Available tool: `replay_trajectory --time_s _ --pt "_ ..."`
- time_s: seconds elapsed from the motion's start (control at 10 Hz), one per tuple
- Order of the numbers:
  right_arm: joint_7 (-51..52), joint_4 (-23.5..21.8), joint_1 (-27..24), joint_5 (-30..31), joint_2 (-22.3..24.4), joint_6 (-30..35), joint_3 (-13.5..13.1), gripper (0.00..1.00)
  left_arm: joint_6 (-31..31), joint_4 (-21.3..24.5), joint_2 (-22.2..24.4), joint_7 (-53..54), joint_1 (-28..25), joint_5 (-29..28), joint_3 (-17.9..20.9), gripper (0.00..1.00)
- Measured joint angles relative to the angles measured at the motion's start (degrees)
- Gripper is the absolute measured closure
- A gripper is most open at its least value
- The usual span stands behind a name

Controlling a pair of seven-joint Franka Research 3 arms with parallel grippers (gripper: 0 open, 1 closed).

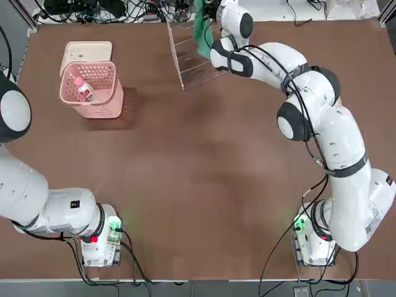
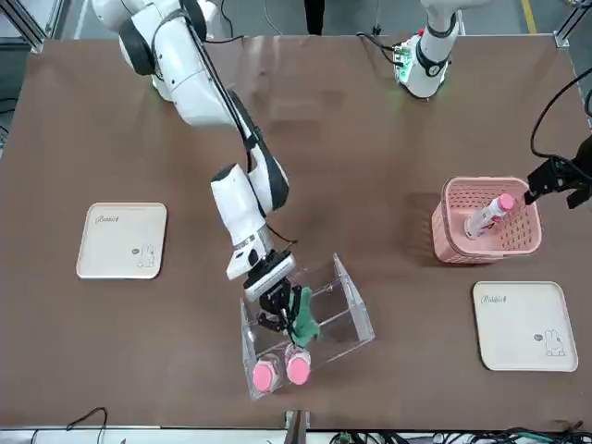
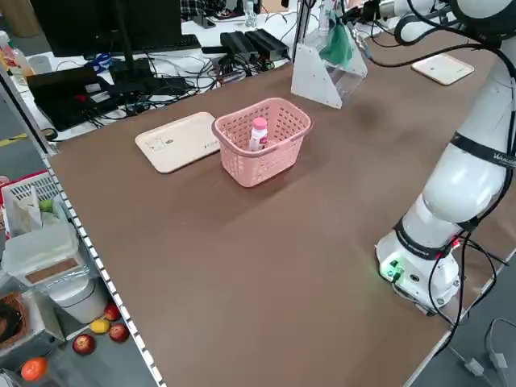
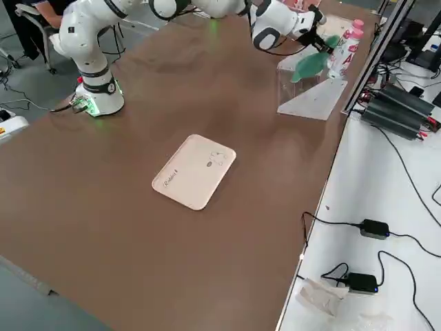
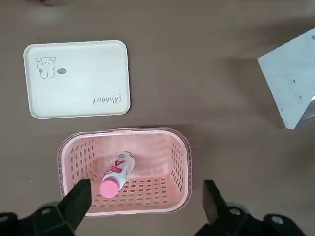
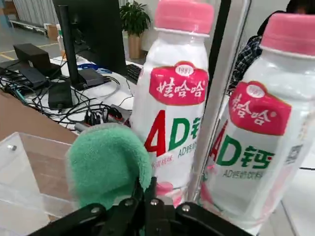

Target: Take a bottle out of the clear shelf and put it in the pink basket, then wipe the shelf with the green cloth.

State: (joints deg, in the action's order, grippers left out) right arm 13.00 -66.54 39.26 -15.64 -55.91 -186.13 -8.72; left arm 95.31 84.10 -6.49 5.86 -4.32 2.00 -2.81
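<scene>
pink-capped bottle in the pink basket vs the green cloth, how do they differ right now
The white plastic bottle with a pink cap lies loose in the basket; the soft teal-green cloth is gripped at the shelf. The bottle carries a printed label; the cloth looks plain.

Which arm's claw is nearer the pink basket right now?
Left. Its claw hovers near the pink basket; the right claw is away at the clear shelf, gripping the green cloth.

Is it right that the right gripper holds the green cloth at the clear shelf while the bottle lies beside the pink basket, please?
The bottle lies inside the pink basket, as the left wrist view shows; the rest stands.
</scene>
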Motion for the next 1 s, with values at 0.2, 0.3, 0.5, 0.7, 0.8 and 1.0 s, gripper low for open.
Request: replay_trajectory --time_s 0.2,0.3,0.5,0.7,0.8,1.0 --pt "0.02 -0.8 0.48 0.14 0.11 -1.69 0.0 0.97 0.0 0.0 0.0 0.0 0.0 0.0 0.0 0.0" --pt "0.02 -1.56 0.76 0.15 0.13 -3.15 0.0 0.97 0.0 0.0 0.0 0.0 -0.08 0.0 0.03 0.0" --pt "0.02 -3.1 1.4 0.18 0.18 -5.3 0.33 0.97 0.0 0.01 0.0 0.0 -0.35 0.0 0.12 0.0" --pt "0.0 -5.61 1.77 0.18 0.54 -6.98 2.02 0.97 0.0 0.0 0.0 0.0 -0.36 0.0 0.13 0.0" --pt "0.0 -7.05 1.84 0.18 1.21 -7.38 2.74 0.97 0.0 0.0 0.0 0.0 -0.36 0.0 0.14 0.0" --pt "0.0 -9.54 1.87 0.18 3.32 -7.56 3.17 0.97 0.0 -0.01 0.0 0.0 -0.38 0.0 0.14 0.0"
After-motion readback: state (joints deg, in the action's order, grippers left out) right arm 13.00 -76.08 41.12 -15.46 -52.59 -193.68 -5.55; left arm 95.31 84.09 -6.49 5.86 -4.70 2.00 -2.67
